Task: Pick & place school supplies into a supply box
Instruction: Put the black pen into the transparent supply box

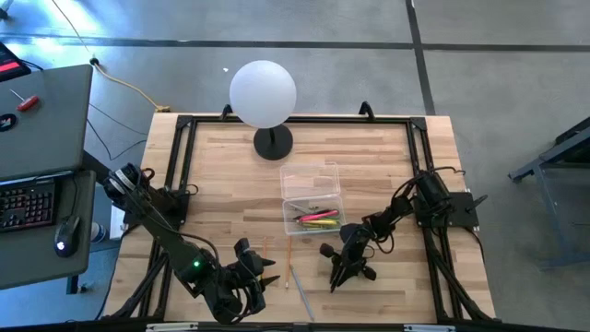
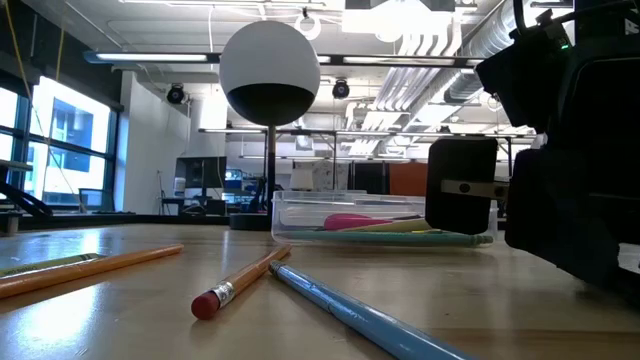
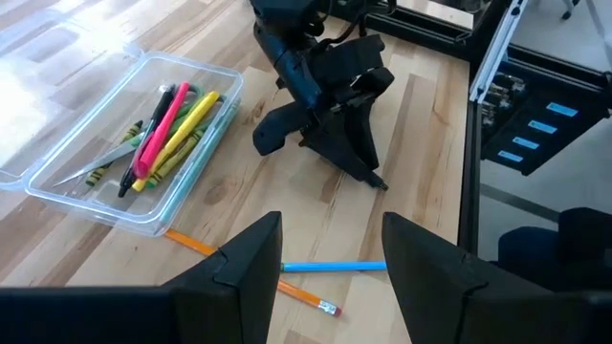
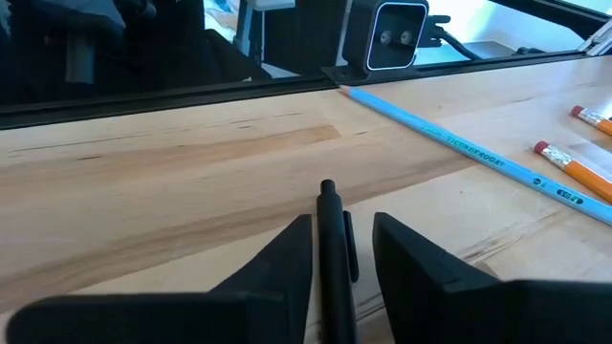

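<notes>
The clear supply box [image 1: 312, 189] stands mid-table with its lid open toward the far side. It holds pink, yellow, green and black pens and pencils [image 3: 172, 129]. A black pen [image 4: 330, 229] lies along and between the fingers of my right gripper [image 4: 341, 222]. The gripper is low over the table, right of the box's near end [image 1: 346, 267]. A narrow gap shows on each side of the pen. My left gripper [image 3: 330, 229] is open and empty near the front edge [image 1: 258, 274]. A blue pencil [image 3: 335, 268] and two orange pencils [image 3: 306, 298] lie on the table between the grippers.
A white globe lamp [image 1: 263, 92] on a black foot stands at the table's far middle, behind the box. A black frame [image 1: 184, 148] runs along the table's edges. A desk with a keyboard [image 1: 28, 198] stands off the table's left.
</notes>
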Robot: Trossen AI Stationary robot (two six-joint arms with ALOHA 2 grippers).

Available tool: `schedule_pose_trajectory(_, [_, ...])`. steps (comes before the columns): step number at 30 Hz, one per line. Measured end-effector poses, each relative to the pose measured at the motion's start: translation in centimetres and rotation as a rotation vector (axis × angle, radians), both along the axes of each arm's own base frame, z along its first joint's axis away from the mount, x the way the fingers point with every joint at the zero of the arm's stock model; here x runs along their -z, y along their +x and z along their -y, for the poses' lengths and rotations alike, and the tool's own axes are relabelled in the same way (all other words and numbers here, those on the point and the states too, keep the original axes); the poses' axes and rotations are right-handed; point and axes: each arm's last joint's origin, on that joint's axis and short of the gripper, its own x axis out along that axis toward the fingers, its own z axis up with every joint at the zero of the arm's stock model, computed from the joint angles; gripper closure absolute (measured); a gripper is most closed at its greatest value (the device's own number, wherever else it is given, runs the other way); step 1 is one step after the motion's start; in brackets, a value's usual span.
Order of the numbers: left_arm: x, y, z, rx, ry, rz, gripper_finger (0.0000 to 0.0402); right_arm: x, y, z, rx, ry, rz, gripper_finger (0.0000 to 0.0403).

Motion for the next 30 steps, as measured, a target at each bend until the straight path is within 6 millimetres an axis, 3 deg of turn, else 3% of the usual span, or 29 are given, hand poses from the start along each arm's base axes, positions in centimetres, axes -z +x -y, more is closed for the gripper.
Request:
schedule_pose_trajectory(9, [0.0, 0.0, 0.1, 0.017, -0.014, -0.014, 0.0188, 0.1, -0.3, -0.6, 0.007, -0.025, -0.021, 0.0284])
schedule_pose_trajectory(18, [0.1, 0.0, 0.1, 0.016, -0.012, -0.015, 0.0188, -2.2, -0.7, -0.1, 0.049, -0.130, -0.086, 0.0303])
schedule_pose_trajectory(30, [0.1, 0.0, 0.1, 0.016, -0.011, -0.015, 0.0188, -1.5, -0.6, 0.8, -0.024, -0.152, -0.049, 0.0320])
